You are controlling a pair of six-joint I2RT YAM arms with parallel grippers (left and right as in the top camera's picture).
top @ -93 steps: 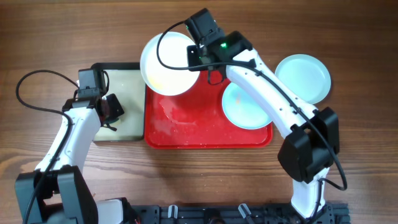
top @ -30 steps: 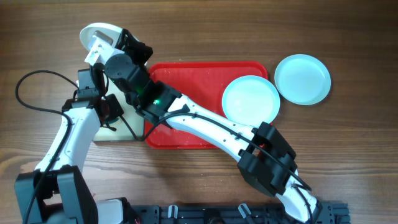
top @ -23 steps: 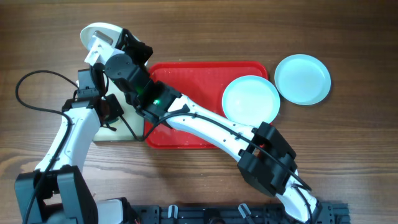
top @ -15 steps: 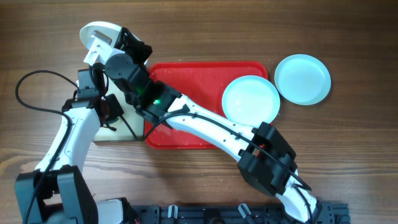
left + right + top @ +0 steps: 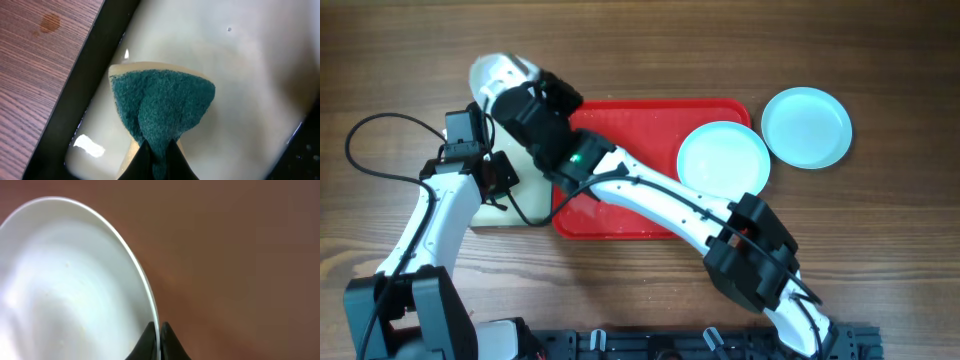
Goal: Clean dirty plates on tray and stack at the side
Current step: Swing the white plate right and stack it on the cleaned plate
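Nearest, the left gripper hangs over the small tray, its fingers closed on a green sponge. The sponge fans out above the tray's pale inside, close to the dark rim. Just to the right lies the red tray, touching or nearly touching the small tray's side, with pale smears on its floor. One blue plate lies flat at the red tray's right end. The second blue plate sits on the table just beside that end, a little farther back, near the first but not overlapping it. Farthest, the right arm reaches across the red tray to the left. The right gripper pinches the rim of the white plate, held tilted by the small tray's far edge, clear of the red tray. Faint specks show on its inner face.
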